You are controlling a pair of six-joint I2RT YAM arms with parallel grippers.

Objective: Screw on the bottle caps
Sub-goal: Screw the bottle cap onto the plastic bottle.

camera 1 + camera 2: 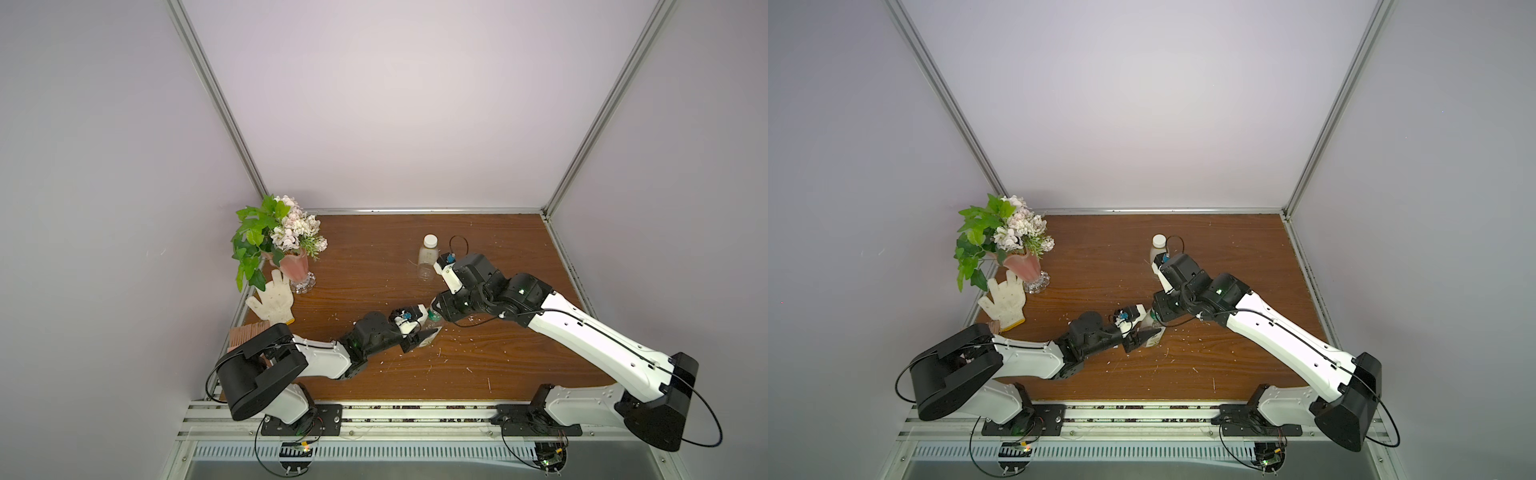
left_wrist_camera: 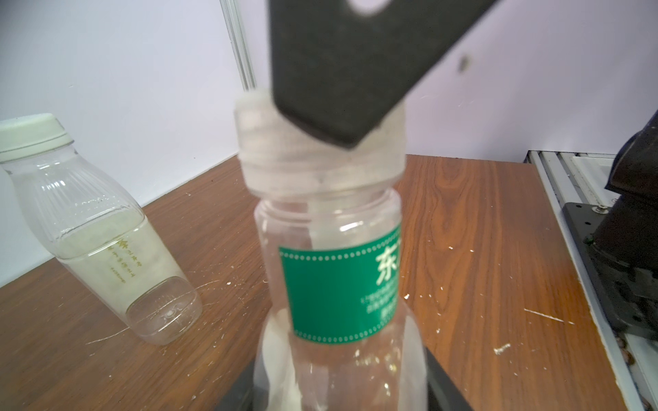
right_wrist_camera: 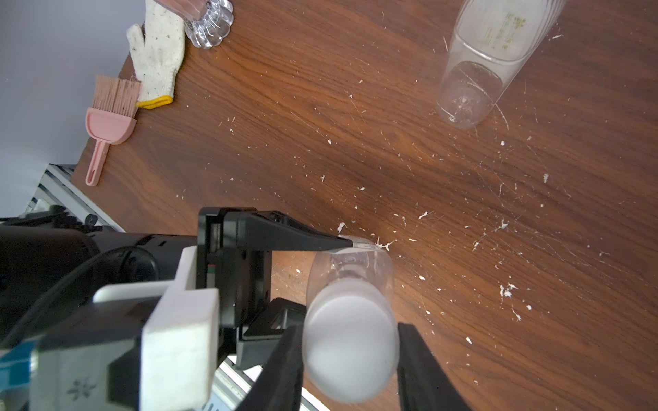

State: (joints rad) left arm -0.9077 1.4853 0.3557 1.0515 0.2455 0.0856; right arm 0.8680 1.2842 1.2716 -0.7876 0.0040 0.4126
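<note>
Labelled bottle: the clear plastic bottle with the green-and-white label [image 2: 331,284] is held tilted above the brown wooden worktop [image 1: 374,257], near its front middle.
Its cap: the round white plastic cap [image 3: 350,341] sits on the neck, pinched from above by the right end effector [image 3: 350,325].
Left end effector [image 3: 325,275]: its jaws flank the bottle's lower body; pressing or slack, I cannot tell.
Axis: the bottle's long axis slants down and away from the right end effector (so the twisting likely falls to that arm).
Other bottle: the plain clear plastic bottle [image 1: 428,259], capped already, stands well apart, nearer the back wall.
</note>
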